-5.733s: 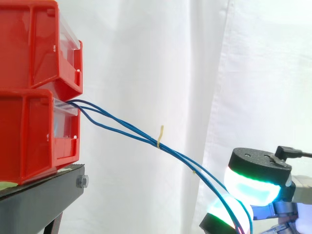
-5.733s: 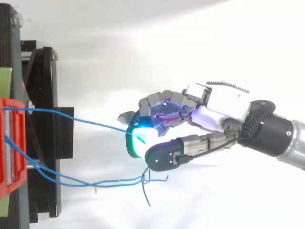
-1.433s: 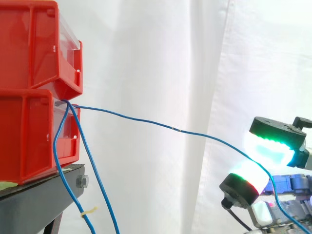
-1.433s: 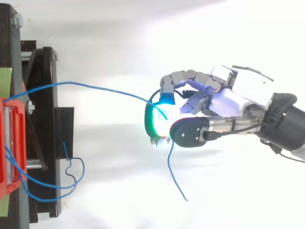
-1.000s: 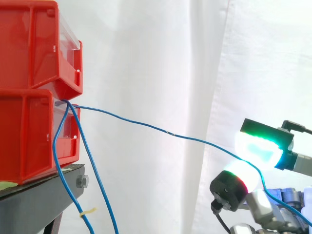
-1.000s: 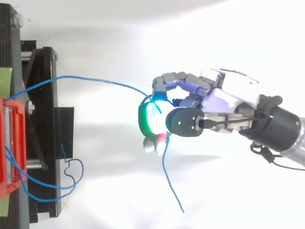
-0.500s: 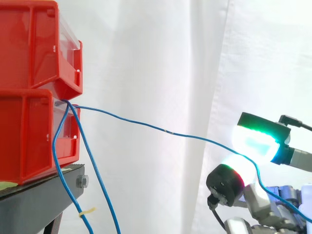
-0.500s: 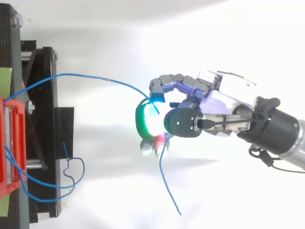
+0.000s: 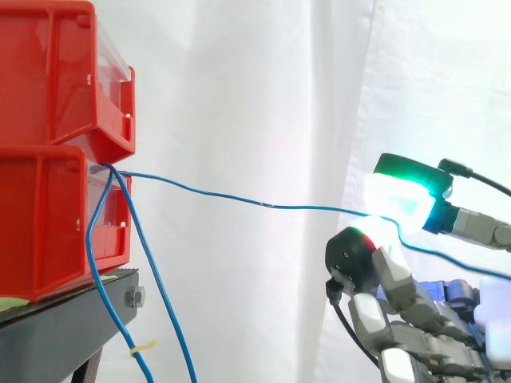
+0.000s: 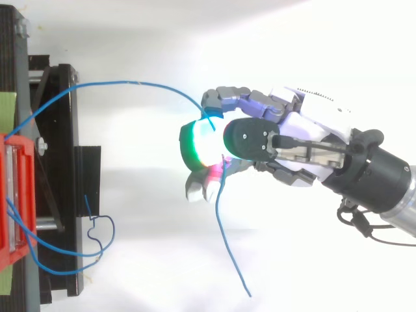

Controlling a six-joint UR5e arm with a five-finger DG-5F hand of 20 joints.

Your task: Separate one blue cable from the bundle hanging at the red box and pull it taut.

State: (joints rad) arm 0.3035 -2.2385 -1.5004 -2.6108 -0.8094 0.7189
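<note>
One cable (image 9: 263, 205) is pinched in the hand (image 10: 312, 130) at 3 o'clock of the box (image 9: 48, 231); other cables (image 9: 160, 299) are hung below

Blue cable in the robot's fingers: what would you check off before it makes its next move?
1. One cable singled out: ok. A single blue cable runs from the red box to the hand; the other cables hang down beside the stand.
2. Grip: ok. Glowing pads pinch it.
3. Taut: not ok. It arcs sideways in the top view.
4. Loose tail: ok, it hangs free beyond the pinch.
5. Fastening inside the box: cannot tell.
</note>
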